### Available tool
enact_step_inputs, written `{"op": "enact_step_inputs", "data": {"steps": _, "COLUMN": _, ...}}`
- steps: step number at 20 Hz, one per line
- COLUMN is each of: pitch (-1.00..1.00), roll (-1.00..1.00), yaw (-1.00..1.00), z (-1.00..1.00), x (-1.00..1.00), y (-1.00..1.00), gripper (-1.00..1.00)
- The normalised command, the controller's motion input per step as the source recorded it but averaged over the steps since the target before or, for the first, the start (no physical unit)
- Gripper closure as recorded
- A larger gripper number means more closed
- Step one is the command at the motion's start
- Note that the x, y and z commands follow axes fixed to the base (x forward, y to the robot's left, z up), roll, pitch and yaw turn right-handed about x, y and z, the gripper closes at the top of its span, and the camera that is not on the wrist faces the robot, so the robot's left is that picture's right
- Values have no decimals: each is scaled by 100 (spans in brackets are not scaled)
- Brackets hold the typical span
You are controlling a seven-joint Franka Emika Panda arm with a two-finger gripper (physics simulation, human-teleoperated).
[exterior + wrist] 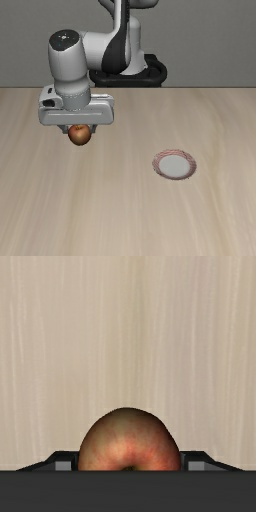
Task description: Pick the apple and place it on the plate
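Observation:
The reddish-brown apple sits between the fingers of my gripper, which hangs over the wooden table toward the exterior view's left. In the wrist view the apple fills the gap of the gripper, and both dark fingertips press against its sides, so the gripper is shut on it. The small white plate with a reddish rim lies flat on the table, well off to the exterior view's right of the apple and slightly nearer the front. The apple's underside is hidden.
The light wooden table stretches bare around the apple and the plate. The robot's black base stands at the table's far edge behind the gripper.

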Motion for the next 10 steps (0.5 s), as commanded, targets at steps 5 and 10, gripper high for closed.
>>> {"op": "enact_step_inputs", "data": {"steps": 5, "pitch": 0, "roll": 0, "yaw": 0, "z": 0, "x": 0, "y": 100, "gripper": 100}}
{"op": "enact_step_inputs", "data": {"steps": 10, "pitch": 0, "roll": 0, "yaw": 0, "z": 0, "x": 0, "y": 100, "gripper": 100}}
